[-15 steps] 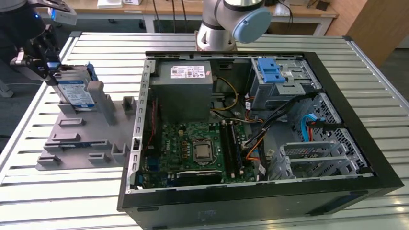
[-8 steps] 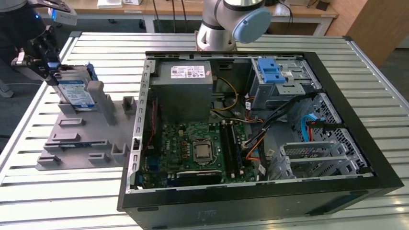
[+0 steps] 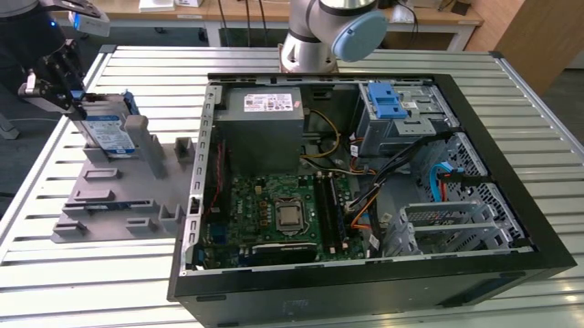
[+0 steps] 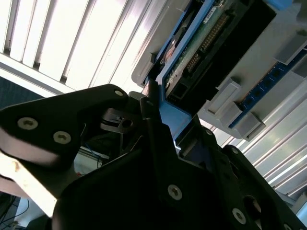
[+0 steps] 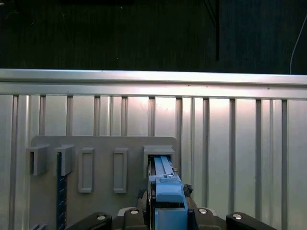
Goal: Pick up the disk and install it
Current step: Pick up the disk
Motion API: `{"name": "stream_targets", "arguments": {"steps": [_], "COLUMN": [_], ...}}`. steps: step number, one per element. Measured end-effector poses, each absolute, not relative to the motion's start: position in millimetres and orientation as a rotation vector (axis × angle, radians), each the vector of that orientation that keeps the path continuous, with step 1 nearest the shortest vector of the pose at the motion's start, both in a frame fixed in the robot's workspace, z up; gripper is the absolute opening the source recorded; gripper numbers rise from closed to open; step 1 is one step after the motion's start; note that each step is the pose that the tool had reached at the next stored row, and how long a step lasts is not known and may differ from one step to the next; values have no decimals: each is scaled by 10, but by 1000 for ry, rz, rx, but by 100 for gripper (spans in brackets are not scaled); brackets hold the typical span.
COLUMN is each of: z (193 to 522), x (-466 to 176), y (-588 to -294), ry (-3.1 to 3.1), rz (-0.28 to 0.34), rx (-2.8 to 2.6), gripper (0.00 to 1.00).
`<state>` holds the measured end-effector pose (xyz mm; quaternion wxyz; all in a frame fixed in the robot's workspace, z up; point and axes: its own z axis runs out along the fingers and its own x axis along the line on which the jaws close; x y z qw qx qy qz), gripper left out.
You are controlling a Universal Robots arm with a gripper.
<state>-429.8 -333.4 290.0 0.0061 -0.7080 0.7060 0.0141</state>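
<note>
The disk (image 3: 108,134), silver with a white-and-blue label and a blue carrier frame, stands on edge in a slot of the grey holder plate (image 3: 109,198) at the exterior view's left. My gripper (image 3: 71,96) is at its upper end, shut on the blue frame. In the first wrist view the blue frame (image 5: 165,184) runs between my dark fingers (image 5: 132,213), its far end sitting in a grey slot (image 5: 158,152). The second wrist view shows the disk's green circuit side (image 4: 199,50) and a dark finger (image 4: 153,129) pressed against the blue frame (image 4: 172,117).
An open black computer case (image 3: 493,205) lies flat on the slatted metal table (image 3: 137,287), to the exterior view's right of the holder. It contains a grey power supply (image 3: 260,123), a motherboard (image 3: 273,212) and a drive bay with a blue latch (image 3: 388,102). The arm's base (image 3: 319,34) stands behind the case.
</note>
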Motion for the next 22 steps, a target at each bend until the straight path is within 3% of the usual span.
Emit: {"name": "stream_targets", "arguments": {"steps": [1,16,22], "z": [2899,2898,2898], "x": [-4298,-4298,-4298], "y": [-3334,-3334,-3335], "ry": [2209,2209,2209], "rz": [44,44,44], "rx": [-2216,-2216,-2216], "gripper": [37,37,44]}}
